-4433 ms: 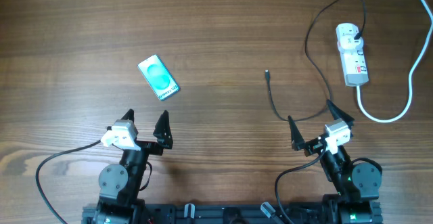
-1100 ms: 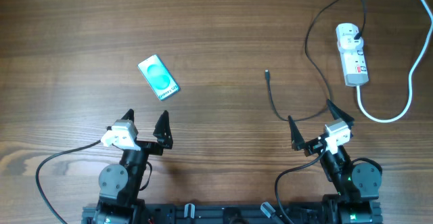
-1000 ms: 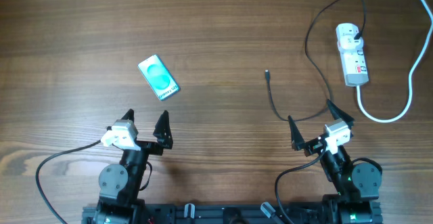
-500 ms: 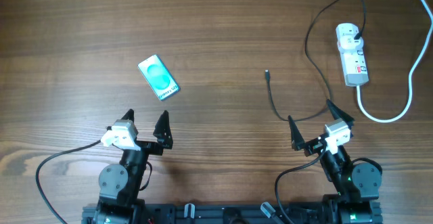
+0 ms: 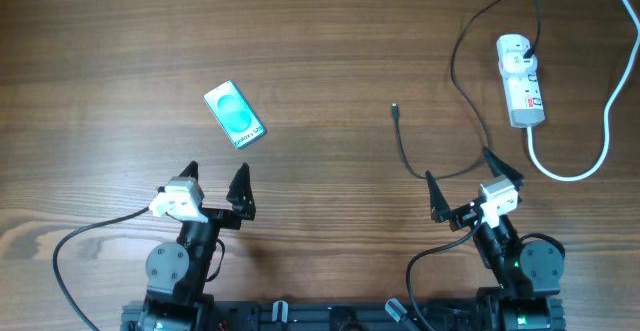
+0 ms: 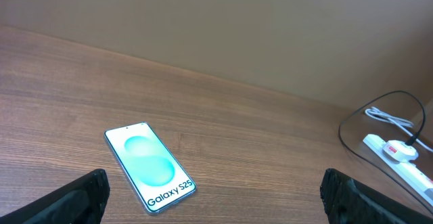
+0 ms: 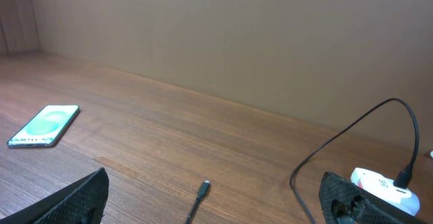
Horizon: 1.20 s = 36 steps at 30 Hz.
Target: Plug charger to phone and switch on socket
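overhead, the tabletop (image 5: 320,31) carries it all. left fingers (image 5: 240,186) wait just robot-side of the phone (image 5: 234,115), and right fingers (image 5: 435,196) well to its right; both pairs are spread apart and empty. the socket (image 5: 521,93) lies far right of the phone. the charger tip (image 5: 395,108) lies between them, pointing away from the robot, ahead of the right fingers, which look the nearer pair to take it.
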### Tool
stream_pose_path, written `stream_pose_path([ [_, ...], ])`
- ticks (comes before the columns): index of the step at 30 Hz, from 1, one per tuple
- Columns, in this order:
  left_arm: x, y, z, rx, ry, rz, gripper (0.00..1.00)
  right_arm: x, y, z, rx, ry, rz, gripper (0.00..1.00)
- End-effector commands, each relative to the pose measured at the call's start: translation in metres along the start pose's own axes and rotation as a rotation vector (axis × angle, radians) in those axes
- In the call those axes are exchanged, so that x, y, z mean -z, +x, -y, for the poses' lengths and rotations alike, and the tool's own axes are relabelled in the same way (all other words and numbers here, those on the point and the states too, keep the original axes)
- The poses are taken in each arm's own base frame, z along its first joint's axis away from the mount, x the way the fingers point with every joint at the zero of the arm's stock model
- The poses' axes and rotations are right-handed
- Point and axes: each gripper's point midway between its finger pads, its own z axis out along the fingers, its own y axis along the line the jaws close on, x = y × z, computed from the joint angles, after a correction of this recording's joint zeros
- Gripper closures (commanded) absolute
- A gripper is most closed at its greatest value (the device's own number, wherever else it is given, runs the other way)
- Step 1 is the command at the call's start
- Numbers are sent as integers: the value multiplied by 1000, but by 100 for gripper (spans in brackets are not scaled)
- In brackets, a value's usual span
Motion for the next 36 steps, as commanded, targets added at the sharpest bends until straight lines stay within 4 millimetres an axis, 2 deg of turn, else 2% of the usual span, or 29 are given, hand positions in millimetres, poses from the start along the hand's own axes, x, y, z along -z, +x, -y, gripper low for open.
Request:
stream_pose_path([
  [1,0,1,-2,-17,-11,1,0,0,-2,-3,1,-14,9,0],
  [20,0,1,-2,-17,-11,1,0,0,-2,-3,1,-14,9,0],
  [24,0,-7,3,24,13,34,0,0,-2,-3,1,-14,9,0],
  [26,3,-30,19,30,89,114,0,0,-2,-3,2,-14,9,0],
  [29,19,-78,36,29,123,196,0,0,-2,-3,1,-14,9,0],
  [31,37,-110,53,26,157,203,0,0,-2,-3,1,-14,9,0],
  [34,75,-172,76,24,167,208,0,0,-2,-3,1,-14,9,0],
  [36,90,-206,88,24,163,197,0,0,-2,-3,1,-14,9,0],
])
